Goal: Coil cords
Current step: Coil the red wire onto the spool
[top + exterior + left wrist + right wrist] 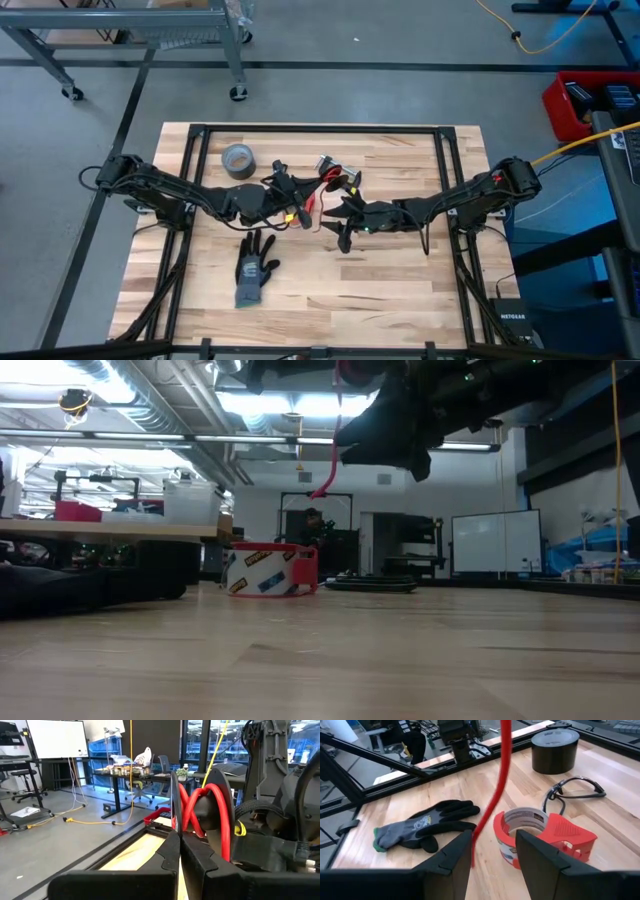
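Aloft, spool of red cord pinched in closed left end effector, beside open right end effector.

High cam overhead, low cam table-level; both see tape ring

Desk: pale wood planks, matt. Red cord: smooth, glossy plastic sheath. Glove: knitted cloth, matt dark coating.

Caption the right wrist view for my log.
Red cord hangs past the open right gripper above a glove and tape dispenser.
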Controlling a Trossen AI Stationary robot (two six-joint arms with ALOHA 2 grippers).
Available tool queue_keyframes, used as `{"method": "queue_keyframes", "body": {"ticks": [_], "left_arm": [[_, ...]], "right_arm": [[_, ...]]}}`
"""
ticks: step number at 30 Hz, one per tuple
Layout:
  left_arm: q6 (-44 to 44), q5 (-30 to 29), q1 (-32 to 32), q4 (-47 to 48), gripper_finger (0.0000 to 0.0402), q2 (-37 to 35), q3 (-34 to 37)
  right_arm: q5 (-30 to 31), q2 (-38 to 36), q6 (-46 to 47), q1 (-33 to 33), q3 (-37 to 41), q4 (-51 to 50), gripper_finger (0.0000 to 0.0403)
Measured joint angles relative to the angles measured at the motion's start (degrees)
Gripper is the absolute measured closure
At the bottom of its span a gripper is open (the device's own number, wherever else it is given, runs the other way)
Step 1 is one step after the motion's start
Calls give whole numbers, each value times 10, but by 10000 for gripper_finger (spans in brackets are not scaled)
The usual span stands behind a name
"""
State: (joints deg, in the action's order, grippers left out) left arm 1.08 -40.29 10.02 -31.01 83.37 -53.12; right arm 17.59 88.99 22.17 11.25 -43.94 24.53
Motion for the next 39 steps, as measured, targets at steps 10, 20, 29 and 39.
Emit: {"method": "queue_keyframes", "body": {"ticks": [10, 20, 29, 39], "left_arm": [[0, 0, 0, -27, 401, 0, 0], [0, 0, 0, -27, 401, 0, 0], [0, 0, 2, -24, 401, 0, 0], [-26, 0, 30, -7, 401, 0, 0]], "right_arm": [[-2, 0, 1, 5, 0, 15, 252], [-2, 0, 0, 5, 0, 15, 360], [-1, 0, 0, 3, 0, 4, 381], [77, -35, 0, 3, 0, -111, 392]]}}
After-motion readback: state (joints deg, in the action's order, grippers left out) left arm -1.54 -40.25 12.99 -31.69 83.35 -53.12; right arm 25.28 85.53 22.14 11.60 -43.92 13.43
